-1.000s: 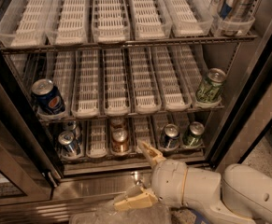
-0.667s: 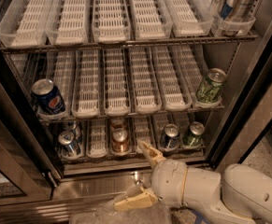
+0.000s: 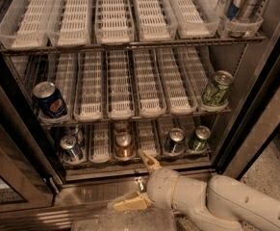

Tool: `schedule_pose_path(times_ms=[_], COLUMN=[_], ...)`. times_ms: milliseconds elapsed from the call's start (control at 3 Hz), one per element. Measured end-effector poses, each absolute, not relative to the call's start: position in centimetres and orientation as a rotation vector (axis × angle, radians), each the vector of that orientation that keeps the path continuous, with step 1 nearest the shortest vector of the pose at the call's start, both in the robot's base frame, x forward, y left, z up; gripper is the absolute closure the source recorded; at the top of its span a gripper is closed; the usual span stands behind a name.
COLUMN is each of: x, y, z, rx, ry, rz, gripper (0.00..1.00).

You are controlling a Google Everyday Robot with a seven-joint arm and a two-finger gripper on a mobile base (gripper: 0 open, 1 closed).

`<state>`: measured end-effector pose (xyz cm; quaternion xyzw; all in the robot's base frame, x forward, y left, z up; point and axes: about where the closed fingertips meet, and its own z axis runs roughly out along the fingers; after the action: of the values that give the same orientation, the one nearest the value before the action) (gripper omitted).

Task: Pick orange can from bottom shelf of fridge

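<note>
A: Where is the orange can (image 3: 124, 146) recorded?
B: Upright at the front of a middle lane on the bottom shelf (image 3: 100, 146) of the fridge (image 3: 248, 100).
A: And the gripper (image 3: 139, 182)?
B: It is released, fingers spread, nothing grasped. It is held low before the shelf, near the can, not touching.

A blue Pepsi can (image 3: 49, 100) leans in the far-left lane of the middle rack (image 3: 130, 117), and a green can (image 3: 216, 88) stands at that rack's far-right end, with white slotted lanes (image 3: 120, 85) between them. Tall cans (image 3: 240, 4) crowd the top rack's (image 3: 130, 44) right corner. Lower down, two silver-blue cans (image 3: 71, 147) sit one behind the other at left, a dark can (image 3: 175, 141) stands just beside a second green can (image 3: 198, 137) at right, and the gripper (image 3: 139, 183) hangs low in front, fingers spread apart, near speckled floor (image 3: 269, 177).
</note>
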<state>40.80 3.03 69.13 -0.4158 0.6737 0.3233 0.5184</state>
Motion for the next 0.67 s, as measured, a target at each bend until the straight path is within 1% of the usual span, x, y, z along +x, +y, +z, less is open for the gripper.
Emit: schedule_pose_path(times_ms=[333,667], x=[43.4,43.1], y=[2.7,3.1], z=[64.4,62.4], rx=[-0.95,-0.902], ry=[1.624,1.637], rz=[0.73,0.788], gripper=[0.0,0.0])
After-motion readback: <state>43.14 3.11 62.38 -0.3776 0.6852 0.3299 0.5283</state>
